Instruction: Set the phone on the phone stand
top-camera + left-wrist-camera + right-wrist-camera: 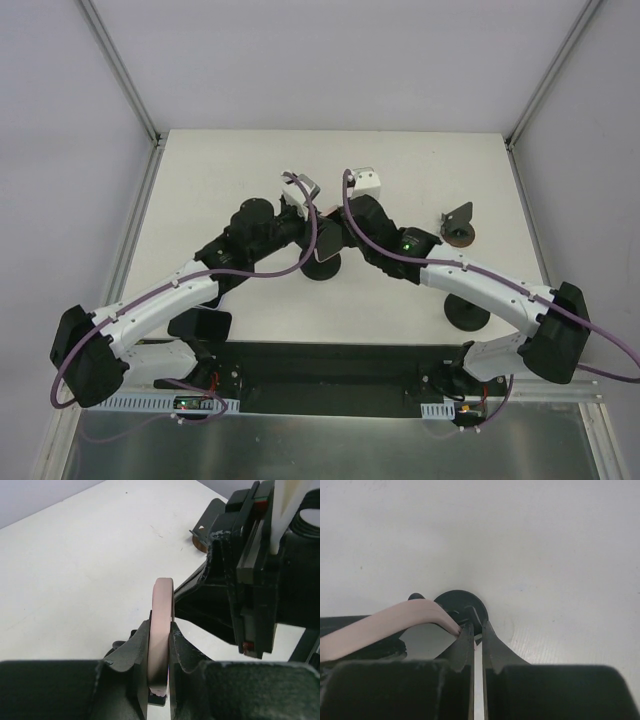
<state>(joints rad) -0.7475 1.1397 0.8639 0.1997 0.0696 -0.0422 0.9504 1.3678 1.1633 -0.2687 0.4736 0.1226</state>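
Pinching the phone [162, 597] edge-on is the left gripper [160, 627]; right gripper [476, 626] near-closed at its corner, grip unclear.

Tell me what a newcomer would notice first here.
Both arms meet over the middle of the table, where the left hand clamps a pink phone edge-on. The right hand, fingers nearly together, sits right at that phone's end, near a black disc. The phone stand stands unused towards the table's right side.
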